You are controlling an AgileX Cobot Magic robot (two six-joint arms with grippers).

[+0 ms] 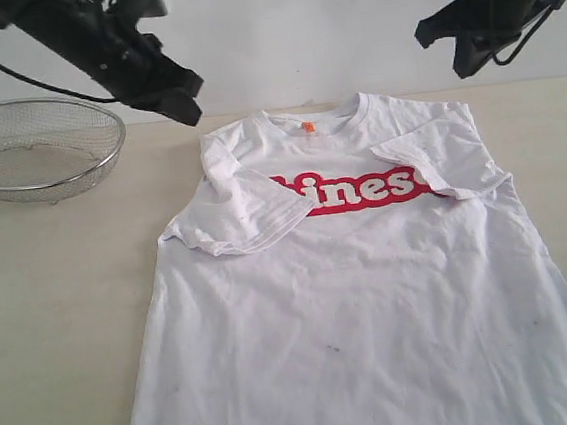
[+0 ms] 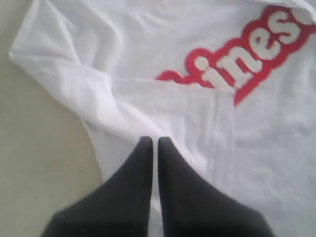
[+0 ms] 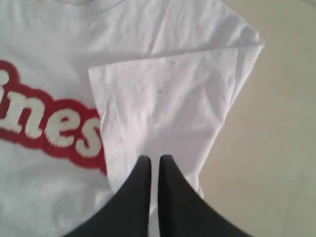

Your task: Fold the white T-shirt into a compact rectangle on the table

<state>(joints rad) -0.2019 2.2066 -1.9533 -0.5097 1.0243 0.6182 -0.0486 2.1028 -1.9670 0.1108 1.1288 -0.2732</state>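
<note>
The white T-shirt (image 1: 373,304) lies face up on the table (image 1: 63,324), collar at the far side, with an orange neck tag. Both sleeves are folded inward over the chest and cover the ends of the red lettering (image 1: 357,189). My left gripper (image 1: 180,100) hangs shut in the air above the shirt's left shoulder, holding nothing. My right gripper (image 1: 467,54) hangs shut above the right shoulder, also holding nothing. The left wrist view shows the folded left sleeve (image 2: 148,103) under the shut gripper (image 2: 154,141). The right wrist view shows the folded right sleeve (image 3: 168,103) under the shut gripper (image 3: 155,159).
A round wire-mesh basket (image 1: 31,148) stands at the far left of the table, beside the left arm. A white wall rises behind the table. The shirt's hem runs off the near edge of the exterior view.
</note>
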